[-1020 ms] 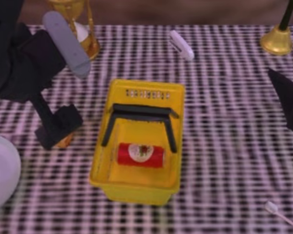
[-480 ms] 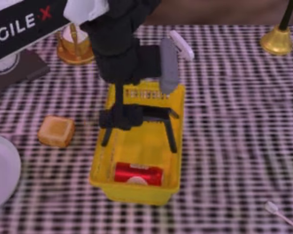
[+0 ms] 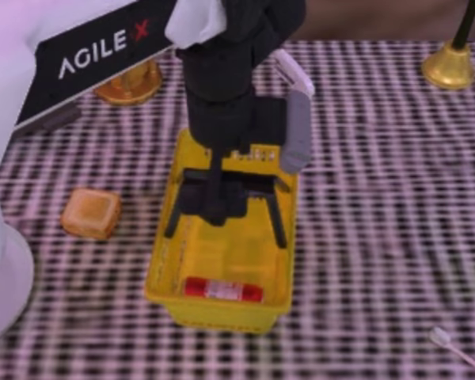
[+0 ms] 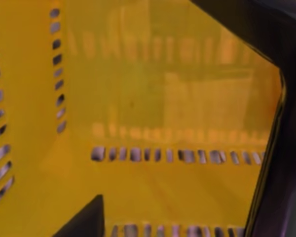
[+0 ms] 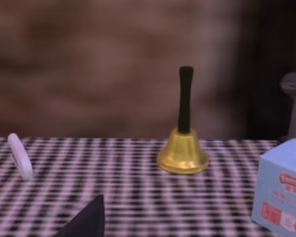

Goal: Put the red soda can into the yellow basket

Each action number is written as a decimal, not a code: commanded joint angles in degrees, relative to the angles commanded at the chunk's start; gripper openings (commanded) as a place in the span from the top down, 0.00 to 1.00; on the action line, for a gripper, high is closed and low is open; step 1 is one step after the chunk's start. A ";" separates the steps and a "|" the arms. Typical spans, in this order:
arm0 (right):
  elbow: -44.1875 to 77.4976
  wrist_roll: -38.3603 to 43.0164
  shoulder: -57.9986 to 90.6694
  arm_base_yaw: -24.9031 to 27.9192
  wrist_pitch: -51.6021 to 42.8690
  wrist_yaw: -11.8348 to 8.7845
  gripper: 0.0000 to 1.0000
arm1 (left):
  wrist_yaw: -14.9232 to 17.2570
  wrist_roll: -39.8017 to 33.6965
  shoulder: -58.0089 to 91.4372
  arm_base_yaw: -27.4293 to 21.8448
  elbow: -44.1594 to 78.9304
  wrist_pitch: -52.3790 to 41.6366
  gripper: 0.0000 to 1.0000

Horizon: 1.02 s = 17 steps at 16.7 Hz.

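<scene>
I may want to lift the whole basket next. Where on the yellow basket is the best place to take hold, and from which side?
Probably the crossbar of the dark grey handles, taken from straight above. They lie folded across the yellow basket, so the bar is narrow enough for a pincer, while the walls are wide and slotted. The left pincer already hangs over that bar. The red soda can lies at the near wall, clear of it.

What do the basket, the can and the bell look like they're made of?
Basket: looks like moulded plastic, matte yellow, with slots punched along the rim and dark handles.
Can: likely metal, glossy red; only its side shows.
Bell: brass-like shiny gold body with a dark, possibly wooden, handle.
</scene>
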 joint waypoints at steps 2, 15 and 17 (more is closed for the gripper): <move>0.00 0.00 0.00 0.00 0.00 0.00 0.00 | 0.05 -0.04 -0.02 0.26 -0.09 0.09 0.00; 0.00 0.00 0.00 0.00 0.00 0.00 0.00 | 0.00 0.04 -0.03 0.04 -4.58 4.55 0.23; 0.00 0.00 0.00 0.00 0.00 0.00 0.00 | 0.00 0.04 -0.03 0.04 -4.58 4.55 0.38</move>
